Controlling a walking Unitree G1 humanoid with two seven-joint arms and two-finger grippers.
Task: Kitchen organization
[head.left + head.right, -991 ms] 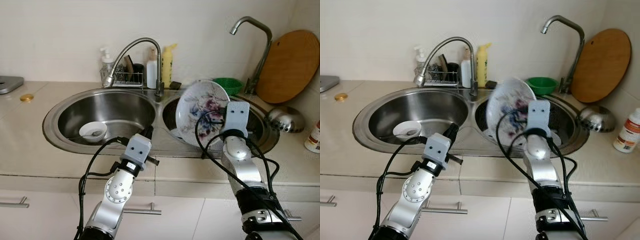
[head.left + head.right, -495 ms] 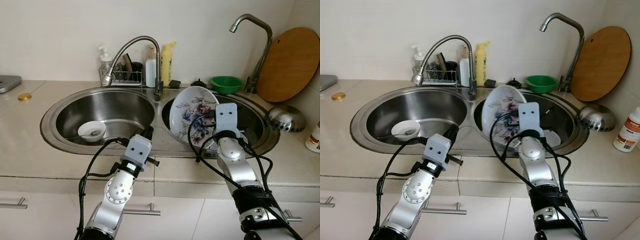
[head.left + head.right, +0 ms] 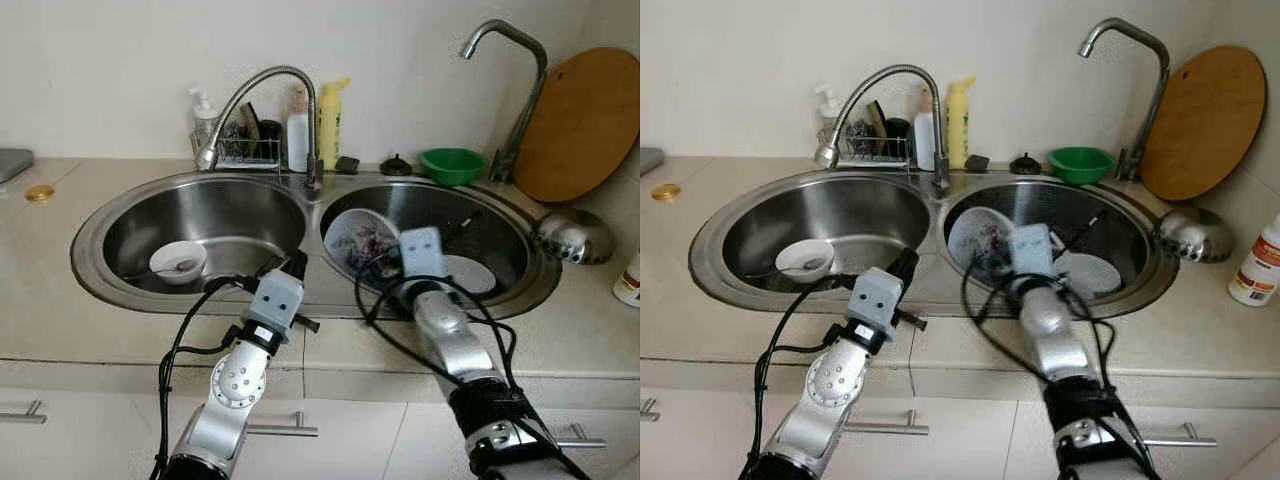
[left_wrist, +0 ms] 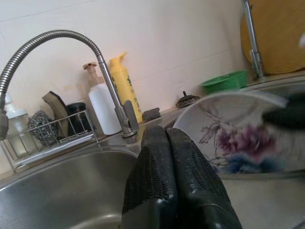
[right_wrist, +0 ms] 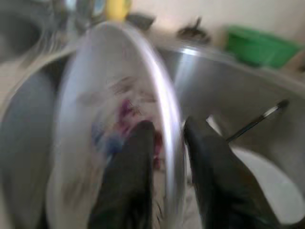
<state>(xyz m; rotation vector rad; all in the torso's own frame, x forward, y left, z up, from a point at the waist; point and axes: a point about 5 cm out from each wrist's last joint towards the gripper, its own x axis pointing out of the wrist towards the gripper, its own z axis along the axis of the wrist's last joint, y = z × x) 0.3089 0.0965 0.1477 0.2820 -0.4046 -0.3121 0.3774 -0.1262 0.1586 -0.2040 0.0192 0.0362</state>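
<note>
The right gripper (image 5: 164, 143) clamps the rim of the floral plate (image 3: 365, 245), tilted inside the right sink basin (image 3: 490, 215). The left wrist view shows the left gripper (image 4: 167, 143) pressed closed and empty, short of the gooseneck faucet (image 4: 57, 38).

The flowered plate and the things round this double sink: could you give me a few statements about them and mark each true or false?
1. The right gripper grips the rim of the white flowered plate, one finger on each face. True.
2. That plate lies flat on the beige counter. False: it is held tilted inside the right steel basin.
3. The left gripper is shut and holds nothing. True.
4. The small white bowl sits in the right basin. False: it is in the left basin.
5. The green bowl rests on the sink's back ledge. True.
</note>
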